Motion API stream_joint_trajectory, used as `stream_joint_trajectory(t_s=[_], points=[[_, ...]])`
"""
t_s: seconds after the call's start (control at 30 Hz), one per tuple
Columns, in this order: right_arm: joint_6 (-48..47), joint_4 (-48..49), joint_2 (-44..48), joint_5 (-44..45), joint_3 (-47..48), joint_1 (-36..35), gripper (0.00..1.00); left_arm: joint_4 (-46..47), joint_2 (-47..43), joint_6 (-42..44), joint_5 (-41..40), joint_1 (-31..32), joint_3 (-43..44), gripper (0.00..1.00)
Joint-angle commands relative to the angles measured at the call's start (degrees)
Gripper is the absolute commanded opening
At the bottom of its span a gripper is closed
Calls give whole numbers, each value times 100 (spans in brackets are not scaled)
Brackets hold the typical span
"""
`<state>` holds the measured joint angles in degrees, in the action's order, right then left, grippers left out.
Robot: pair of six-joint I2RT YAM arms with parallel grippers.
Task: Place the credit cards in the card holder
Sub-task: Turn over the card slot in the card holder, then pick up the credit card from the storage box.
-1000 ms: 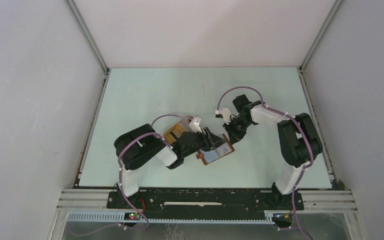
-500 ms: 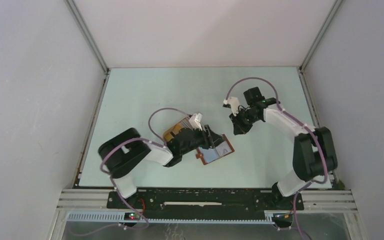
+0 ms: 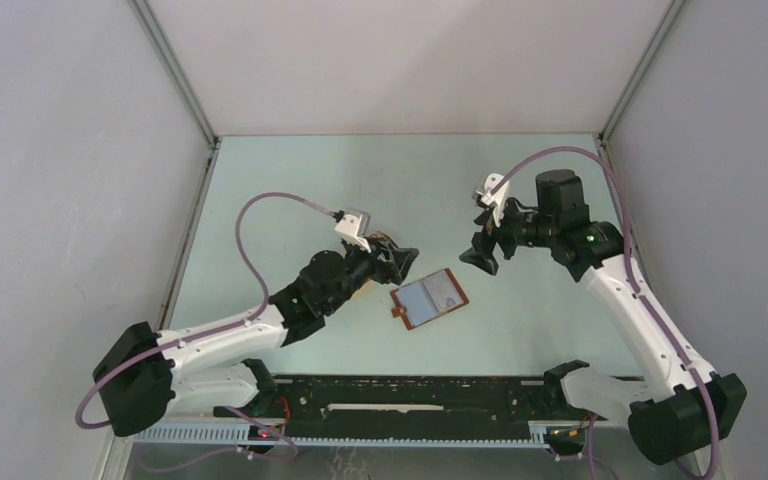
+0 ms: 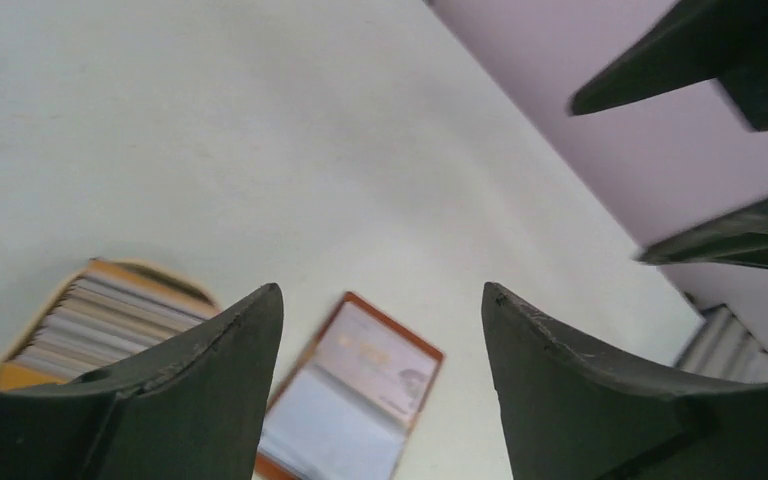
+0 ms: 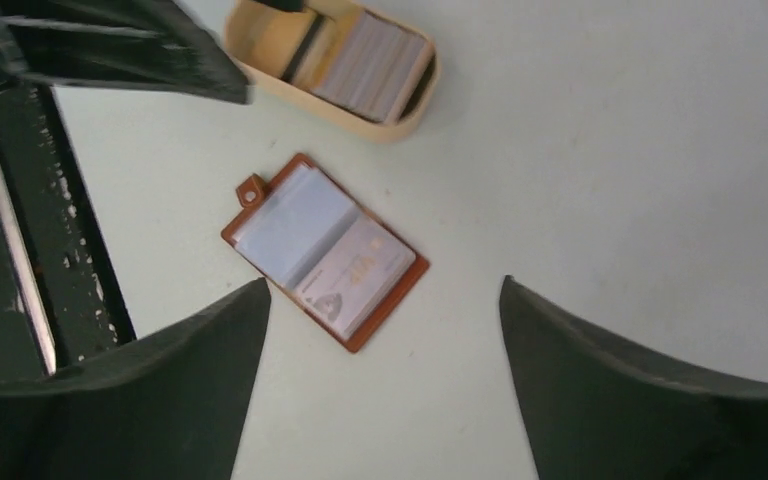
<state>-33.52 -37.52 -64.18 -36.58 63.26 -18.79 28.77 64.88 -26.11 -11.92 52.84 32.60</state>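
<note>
On table [image 3: 300, 190]: card holder [image 3: 428, 301] open, flat
Cards [image 5: 370, 65]: in tray [image 5: 385, 128] near it
My left gripper [image 4: 380, 292], right gripper [image 5: 382, 283]: both released, empty

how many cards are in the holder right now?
1. A pale printed card sits in the holder pocket away from the snap tab; the tab-side pocket looks empty. More may hide behind it. The other cards stand in the tan tray.

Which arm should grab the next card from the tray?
Probably left: the left gripper hangs open by the tray of credit cards, while the right gripper, also open, hangs farther off, right of the card holder.
</note>
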Motion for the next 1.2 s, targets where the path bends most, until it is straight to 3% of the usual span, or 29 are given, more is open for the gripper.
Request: stream_joint_trajectory(t_s=[0.0,0.1,0.3,0.43,0.63,0.83,1.17], points=[[476,273,-142,-1234,247,-3,99,-519,-302,582,-884,-203,-235,84],[851,35,-854,-1849,778,-141,100,-324,-350,410,-737,-571,-307,92],[1462,-530,-2614,-1205,2318,-703,97,19,-390,98,-574,-1255,-461,94],[1777,-697,-3591,-929,3148,-922,94,53,-442,-121,-1311,-1367,-625,93],[2341,-517,-4768,-615,3970,-1197,91,476,-602,-420,-1412,-1390,-1063,92],[2542,-617,-5570,-547,4515,-1298,84,1056,-874,-526,-1462,-1385,-1553,92],[2744,-708,-6202,-377,4769,-1321,80,1142,-832,-536,-1349,-1385,-1567,92]])
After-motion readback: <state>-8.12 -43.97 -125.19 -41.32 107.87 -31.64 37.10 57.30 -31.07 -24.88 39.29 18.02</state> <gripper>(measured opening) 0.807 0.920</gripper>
